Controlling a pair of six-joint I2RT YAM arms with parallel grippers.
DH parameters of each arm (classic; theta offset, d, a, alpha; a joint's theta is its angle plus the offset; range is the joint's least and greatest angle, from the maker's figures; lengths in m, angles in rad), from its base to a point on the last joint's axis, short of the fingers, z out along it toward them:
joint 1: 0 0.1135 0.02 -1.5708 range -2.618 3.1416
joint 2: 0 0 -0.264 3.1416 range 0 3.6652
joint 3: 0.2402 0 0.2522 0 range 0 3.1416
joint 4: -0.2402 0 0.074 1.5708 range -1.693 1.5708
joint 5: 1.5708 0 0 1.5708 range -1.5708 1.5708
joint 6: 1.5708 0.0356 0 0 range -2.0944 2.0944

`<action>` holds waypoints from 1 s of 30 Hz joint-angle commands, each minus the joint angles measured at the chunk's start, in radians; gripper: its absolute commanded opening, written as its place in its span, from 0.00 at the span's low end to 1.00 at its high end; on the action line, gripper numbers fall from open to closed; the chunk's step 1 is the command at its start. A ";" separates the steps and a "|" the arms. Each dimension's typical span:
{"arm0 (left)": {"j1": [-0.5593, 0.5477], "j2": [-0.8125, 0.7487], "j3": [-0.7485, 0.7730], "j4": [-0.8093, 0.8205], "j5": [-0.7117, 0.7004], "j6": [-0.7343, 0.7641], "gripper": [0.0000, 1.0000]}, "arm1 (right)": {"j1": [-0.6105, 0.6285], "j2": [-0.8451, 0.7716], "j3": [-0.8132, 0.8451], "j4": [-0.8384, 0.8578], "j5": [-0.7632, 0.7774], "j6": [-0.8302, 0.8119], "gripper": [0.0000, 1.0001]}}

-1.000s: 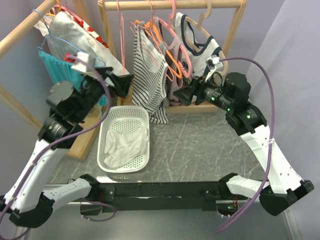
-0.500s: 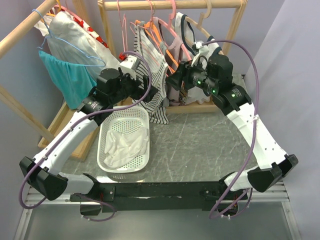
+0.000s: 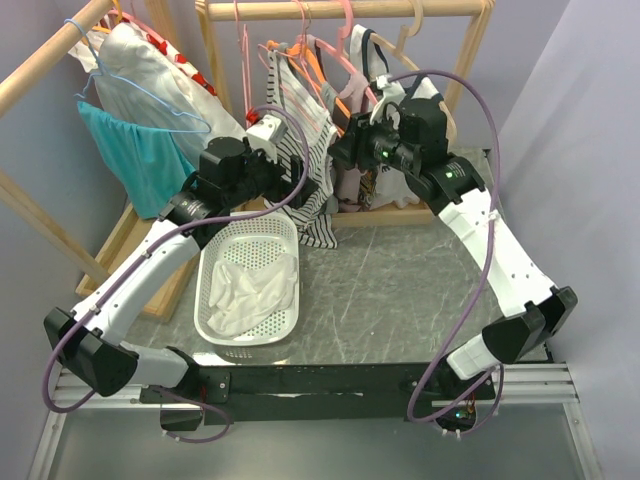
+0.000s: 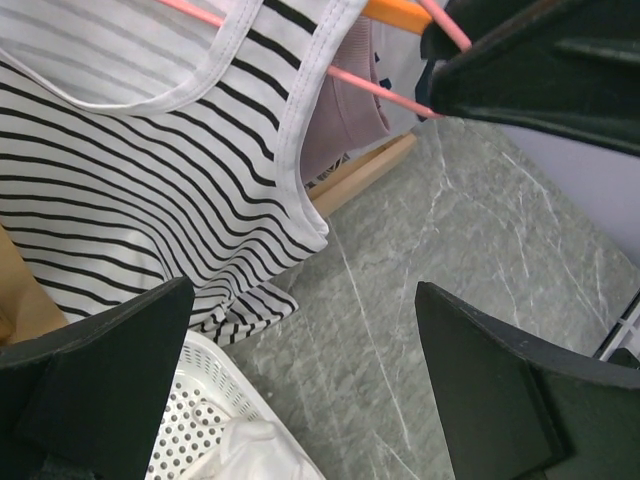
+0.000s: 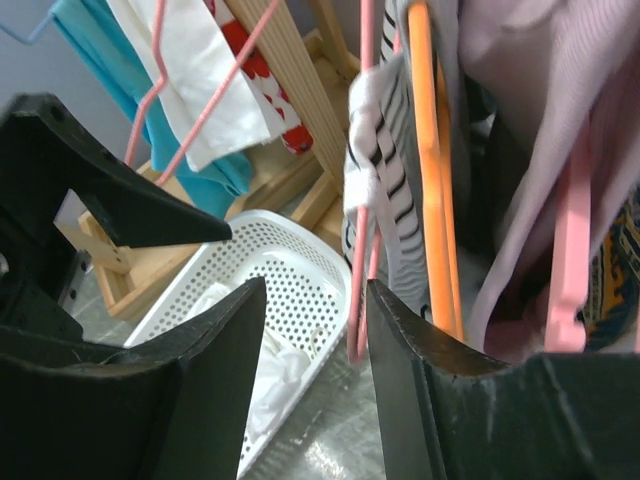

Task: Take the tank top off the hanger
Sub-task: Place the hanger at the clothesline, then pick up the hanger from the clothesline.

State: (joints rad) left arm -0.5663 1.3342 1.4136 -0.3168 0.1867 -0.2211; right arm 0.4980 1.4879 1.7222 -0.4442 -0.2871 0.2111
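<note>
The black-and-white striped tank top hangs on a pink hanger at the wooden rack. In the left wrist view its stripes fill the upper left, with the pink hanger's arm crossing above. My left gripper is wide open in front of the top's lower part, with nothing between its fingers. My right gripper is at the hanger's right side. It is open, narrowly, with the hanger's lower corner between its fingers, close against the right one.
A white perforated basket with a white cloth stands on the marble table below the left arm. An orange hanger, a pink garment and a navy-trimmed top hang close beside the tank top. Teal and white clothes hang on the left rack.
Both arms have swung in to the striped tank top, the left from beside the far-left rack. The right gripper's fingers have narrowed around the pink hanger's corner.
</note>
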 commanded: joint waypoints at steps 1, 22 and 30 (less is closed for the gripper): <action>-0.003 0.003 0.010 0.009 -0.004 0.032 0.99 | 0.007 0.038 0.089 0.028 -0.047 -0.022 0.50; -0.003 0.008 0.005 -0.021 -0.064 0.035 0.99 | 0.106 0.179 0.234 0.004 0.169 -0.118 0.40; -0.003 0.002 -0.004 -0.021 -0.070 0.034 0.99 | 0.151 0.172 0.241 0.015 0.286 -0.144 0.00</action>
State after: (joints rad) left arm -0.5663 1.3399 1.4132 -0.3466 0.1291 -0.1997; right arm 0.6270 1.6802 1.9175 -0.4614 -0.0746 0.1036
